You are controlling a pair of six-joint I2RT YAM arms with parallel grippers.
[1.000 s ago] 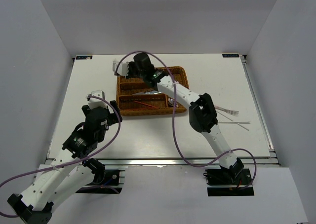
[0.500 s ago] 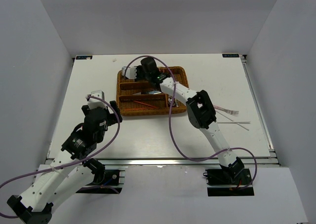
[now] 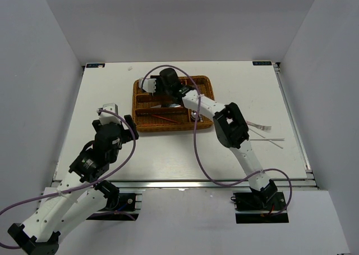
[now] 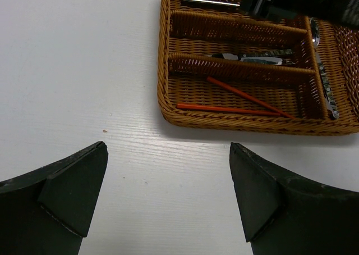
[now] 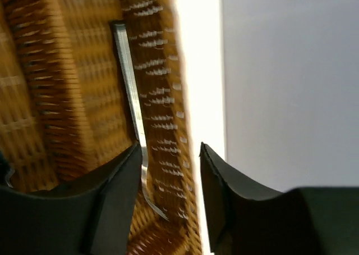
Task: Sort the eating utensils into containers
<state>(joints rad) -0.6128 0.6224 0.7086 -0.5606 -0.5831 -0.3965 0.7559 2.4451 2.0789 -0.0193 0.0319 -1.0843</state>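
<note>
Silver and flat: looking at the fork [image 5: 130, 92], lying lengthwise in the far long slot of the wicker tray [image 4: 241, 127], close under the wall that is facing the desk's far edge. Hovering over one end of it with the right gripper [image 5: 168, 176], fingers parted and gripping nothing, the neck passing close by one finger; not managing to tell whether touching. Seeing red chopsticks [image 4: 235, 100] lying in the slot toward the desk's near edge and shiny metal pieces [image 4: 252, 58] in the middle one.

Turning outward: finding a fork [image 3: 259, 124] and pale chopsticks [image 3: 268, 140] lying on the bare desk [image 3: 168, 154] toward the right edge, well apart from the tray, long axes running roughly left to right. Judging these to be sitting much nearer the right arm than the left, off toward the right edge and the near edge from its claw, so calling for a lift clear of the tray and a swing that way.

Finding the left gripper [image 4: 168, 193] hanging wide open and empty, toward the left edge, short of the tray's left end. Working on white, inside plain pale walls [image 3: 168, 19].
</note>
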